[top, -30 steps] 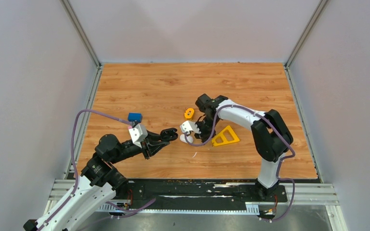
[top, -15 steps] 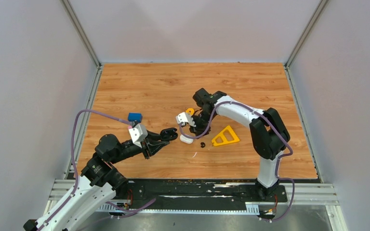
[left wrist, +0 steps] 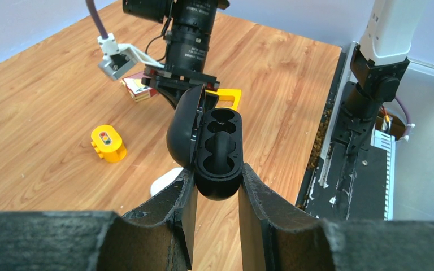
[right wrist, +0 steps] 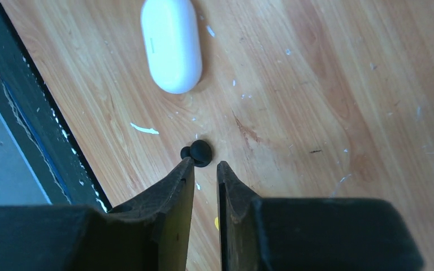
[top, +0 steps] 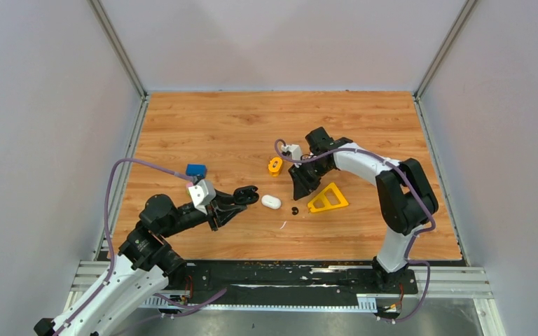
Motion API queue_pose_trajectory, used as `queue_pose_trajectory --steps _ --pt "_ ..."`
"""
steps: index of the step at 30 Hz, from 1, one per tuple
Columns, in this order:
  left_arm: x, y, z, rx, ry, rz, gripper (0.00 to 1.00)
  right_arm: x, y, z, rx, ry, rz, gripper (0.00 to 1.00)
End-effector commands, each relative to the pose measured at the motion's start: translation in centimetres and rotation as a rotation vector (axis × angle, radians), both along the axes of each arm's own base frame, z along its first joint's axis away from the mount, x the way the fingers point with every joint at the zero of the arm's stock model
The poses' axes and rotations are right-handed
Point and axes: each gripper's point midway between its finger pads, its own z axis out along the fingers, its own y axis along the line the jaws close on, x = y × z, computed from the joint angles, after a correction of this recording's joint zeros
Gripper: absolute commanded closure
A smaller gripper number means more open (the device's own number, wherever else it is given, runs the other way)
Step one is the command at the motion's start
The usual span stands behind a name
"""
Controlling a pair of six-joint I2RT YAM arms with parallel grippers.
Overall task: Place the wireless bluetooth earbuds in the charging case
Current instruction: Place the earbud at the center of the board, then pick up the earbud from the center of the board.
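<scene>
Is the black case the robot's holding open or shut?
Open. The left gripper holds the black charging case with its lid swung back, both sockets showing empty.

Turns right gripper (top: 298, 194) beside yellow triangle (top: 328, 206); uncovers white case (top: 271, 201); bares black earbud (top: 294, 210) below fingertips.

wood table (top: 217, 133) | blue block (top: 196, 169) at left | orange brick (top: 274, 166) mid | white pod (top: 271, 202) near centre | black bud (top: 294, 210) beside pod | yellow triangle (top: 328, 199) right of bud | white fleck (top: 282, 225) nearer front
</scene>
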Motion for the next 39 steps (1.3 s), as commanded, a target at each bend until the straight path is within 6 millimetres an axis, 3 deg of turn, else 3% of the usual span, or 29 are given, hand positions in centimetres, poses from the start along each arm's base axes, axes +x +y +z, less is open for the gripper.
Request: queue_pose_trajectory --steps 1,14,28,39 --pt "0.1 0.0 0.4 -0.005 -0.023 0.0 1.0 0.1 0.8 -0.6 0.009 0.11 -0.11 0.77" --pt "0.2 -0.2 0.2 0.0 -0.016 -0.008 1.0 0.4 -0.7 -2.1 -0.096 0.093 -0.145 0.76" --pt "0.3 -0.4 -0.4 0.014 0.005 -0.016 1.0 -1.6 -0.8 -2.7 -0.098 0.107 -0.119 0.78" --pt "0.4 -0.5 -0.5 0.018 0.011 -0.015 1.0 -1.5 -0.9 -3.5 -0.11 0.117 -0.129 0.77"
